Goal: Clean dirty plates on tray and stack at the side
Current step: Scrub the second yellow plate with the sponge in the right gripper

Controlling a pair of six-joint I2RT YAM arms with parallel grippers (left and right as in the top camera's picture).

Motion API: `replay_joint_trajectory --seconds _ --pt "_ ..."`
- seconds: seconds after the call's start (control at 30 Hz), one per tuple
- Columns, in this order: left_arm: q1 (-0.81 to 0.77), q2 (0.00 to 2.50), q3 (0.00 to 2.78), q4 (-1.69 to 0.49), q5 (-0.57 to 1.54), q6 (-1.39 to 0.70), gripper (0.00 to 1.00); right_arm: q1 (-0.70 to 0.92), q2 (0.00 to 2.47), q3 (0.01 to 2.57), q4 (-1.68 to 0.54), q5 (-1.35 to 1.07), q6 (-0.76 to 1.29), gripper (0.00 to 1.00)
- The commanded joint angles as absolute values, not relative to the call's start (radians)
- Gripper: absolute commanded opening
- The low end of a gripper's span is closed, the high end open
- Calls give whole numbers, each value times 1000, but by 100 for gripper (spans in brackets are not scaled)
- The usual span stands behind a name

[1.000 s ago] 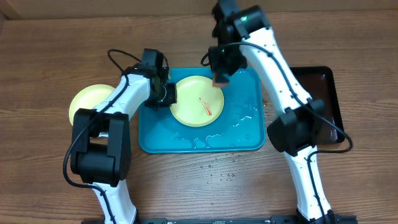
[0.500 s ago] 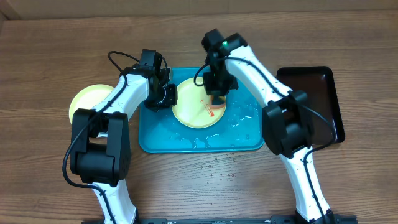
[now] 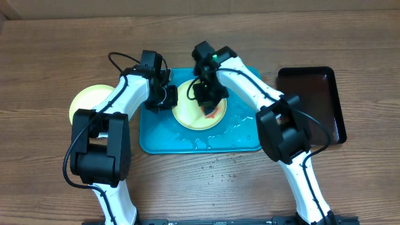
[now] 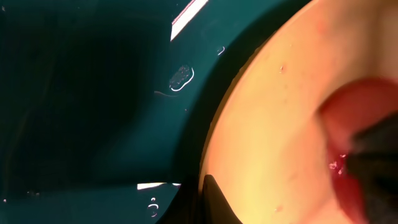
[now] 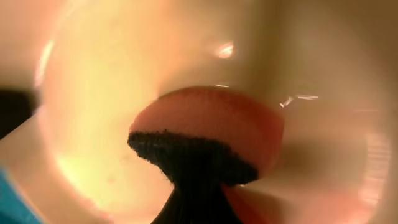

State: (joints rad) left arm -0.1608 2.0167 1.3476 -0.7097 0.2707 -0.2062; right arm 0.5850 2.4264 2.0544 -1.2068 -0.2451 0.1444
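While the round, smooth yellow-green plate [image 3: 185, 114] is lying in the glossy, water-beaded teal tray [image 3: 187, 142], the left gripper [image 3: 169, 97] is pinching the plate's left rim with its jaws closed. The right gripper [image 3: 209, 104] is clamping tight on a soft, rounded orange-red sponge [image 5: 211, 118] and pressing it onto the plate's pale centre.

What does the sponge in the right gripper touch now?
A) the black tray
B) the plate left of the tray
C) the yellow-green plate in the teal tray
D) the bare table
C: the right gripper presses the sponge onto the yellow-green plate lying inside the teal tray.
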Motion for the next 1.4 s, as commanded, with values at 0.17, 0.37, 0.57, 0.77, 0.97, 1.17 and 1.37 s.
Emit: replay_joint_trajectory --seconds 0.17,0.37,0.57,0.77,0.97,1.17,1.37 --pt "-144 2035 1348 -706 334 -206 4 624 2450 2026 -1331 -245 51 4" --pt "-131 2035 1348 -710 334 -205 4 545 2450 2026 -1378 -124 52 4" --pt "-131 2035 1348 -717 329 -205 4 462 2450 2030 -1323 -27 51 4" --pt "-131 2035 1348 -728 326 -194 4 450 2450 2030 -1179 -141 51 4" --pt "-131 2035 1348 -728 327 -194 4 516 2450 2030 -1056 -303 52 4" --pt "-131 2035 1348 -728 327 -194 4 617 2450 2030 -1026 -316 52 4" --pt "-131 2035 1348 -728 326 -194 4 646 2450 2030 -1121 -315 58 4"
